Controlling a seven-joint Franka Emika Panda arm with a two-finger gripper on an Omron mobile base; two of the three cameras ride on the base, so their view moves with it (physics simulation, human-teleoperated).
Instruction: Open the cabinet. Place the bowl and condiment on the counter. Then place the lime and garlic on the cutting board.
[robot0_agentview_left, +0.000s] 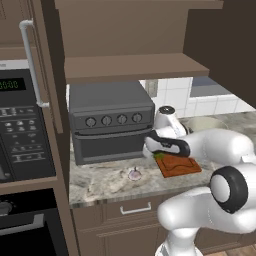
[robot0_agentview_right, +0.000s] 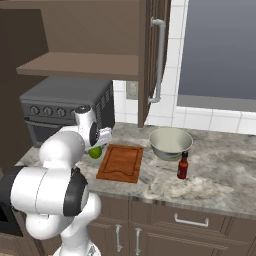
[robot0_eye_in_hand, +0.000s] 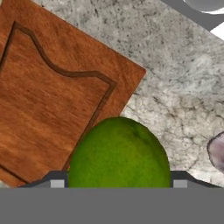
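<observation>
One bowl empty on counter, cabinet shelves bare

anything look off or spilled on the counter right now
Nothing is spilled or tipped. The bowl and condiment stand upright on the counter. The garlic lies loose on the stone beside the cutting board, not on it. The lime sits between the claw tips at the board's edge.

cutting board bare, bowl beside
</observation>
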